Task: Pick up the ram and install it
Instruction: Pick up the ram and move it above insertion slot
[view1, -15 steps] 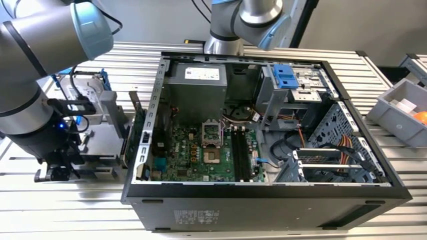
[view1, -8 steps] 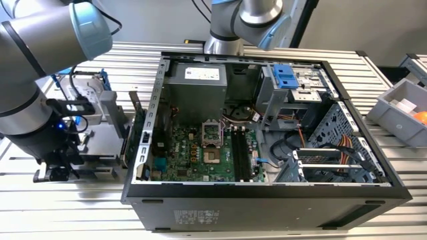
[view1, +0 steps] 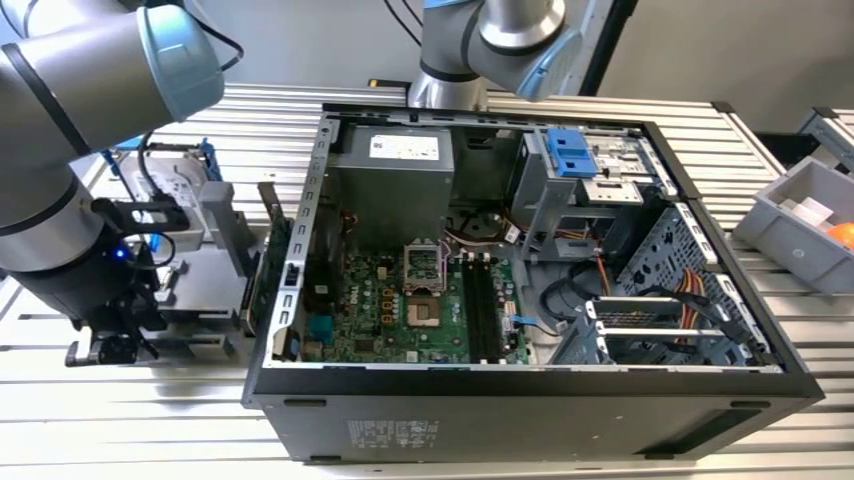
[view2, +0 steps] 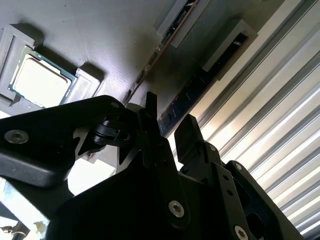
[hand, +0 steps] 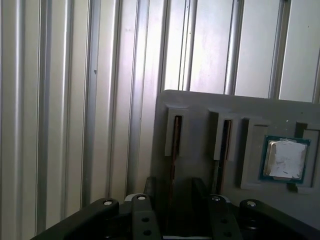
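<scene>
The arm (view1: 67, 150) reaches down to the slatted metal counter (view1: 134, 420) at the exterior view's left, beside the open computer case (view1: 534, 410); the end effector (hand: 174, 184) hangs low over a grey holder block (hand: 200, 105) standing there; its two black fingers (hand: 150, 187) are parted and sit one on each side of the ram (hand: 175, 145), which stands on edge in a slot of the block; whether the fingers touch the stick I cannot tell, and nothing is clamped or lifted; a second stick (hand: 225, 142) stands in the neighbouring slot, just beside the first and nearer to a processor chip (hand: 285, 160) lying flat in a recess of the same block; inside the case the green motherboard (view1: 387, 310) lies exposed, well apart from the ram; a grey bin (view1: 787, 220) sits on the counter at the exterior view's right.
</scene>
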